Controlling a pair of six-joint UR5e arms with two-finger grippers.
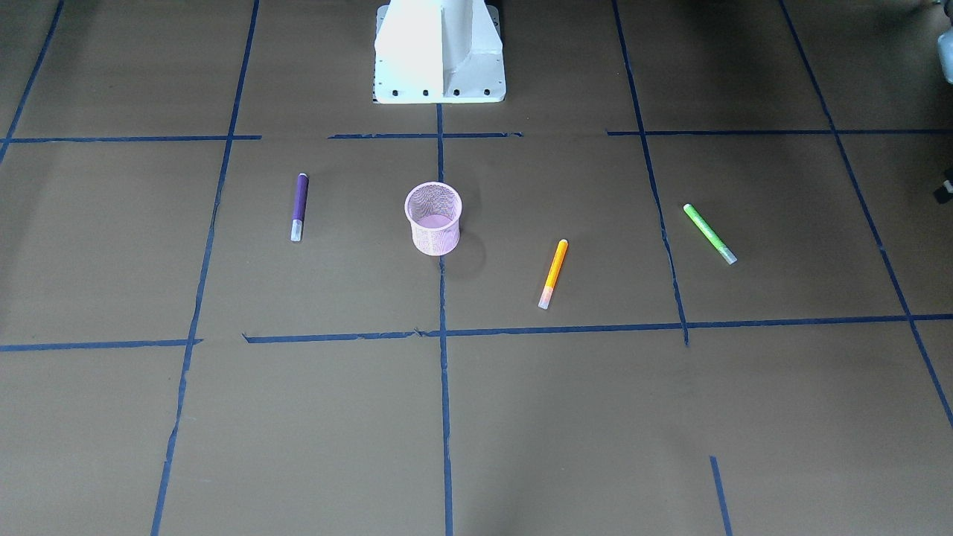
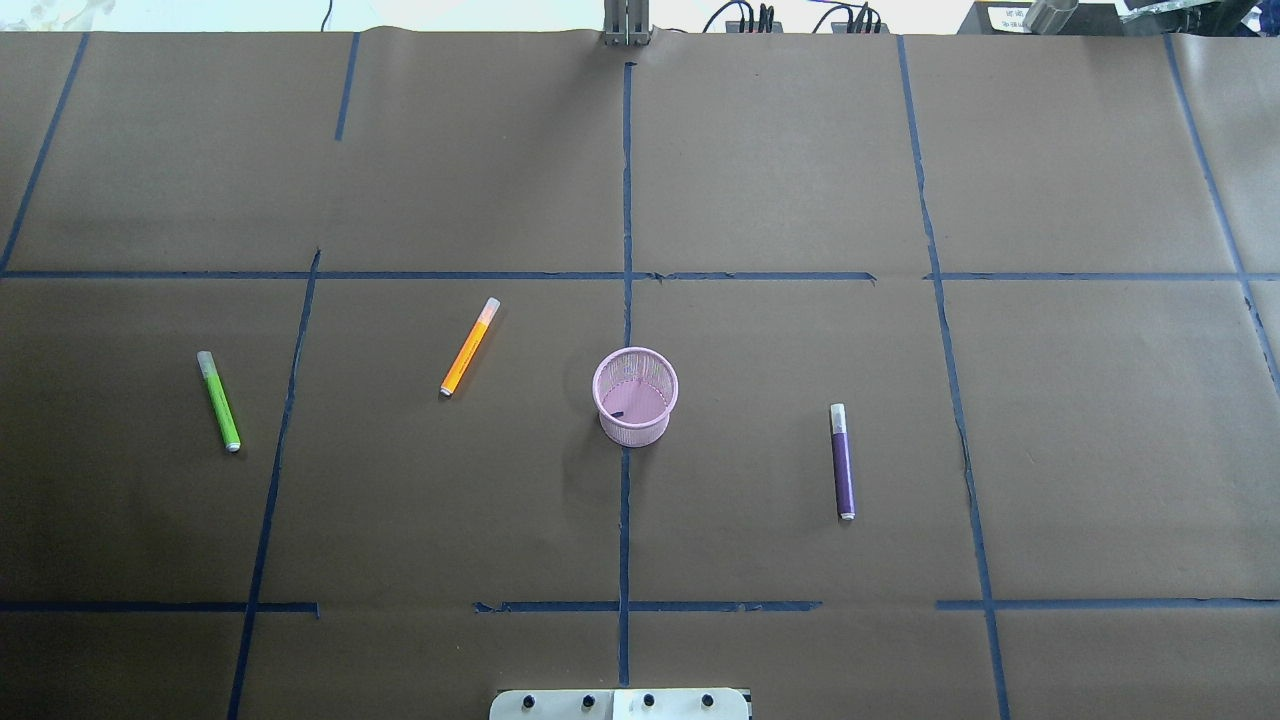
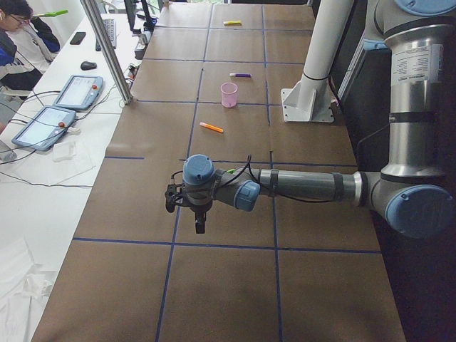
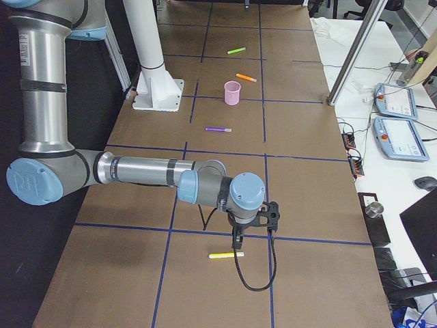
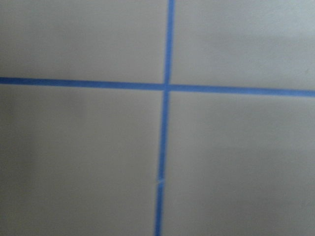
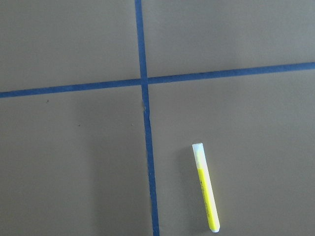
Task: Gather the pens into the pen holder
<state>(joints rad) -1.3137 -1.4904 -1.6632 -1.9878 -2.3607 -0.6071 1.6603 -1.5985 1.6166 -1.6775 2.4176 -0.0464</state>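
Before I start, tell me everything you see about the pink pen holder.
The pen holder is a small round pink wire-mesh cup, slightly tapered toward its base. It stands upright, mouth up, near the table's middle, on the central blue tape line. No pen is inside; a small dark mark shows at its bottom. Nothing touches it but the brown paper cover; the orange pen and purple pen lie apart on either side.

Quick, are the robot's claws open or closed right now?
Left claw: cannot be told, seen only from the side.
Right claw: cannot be told either.
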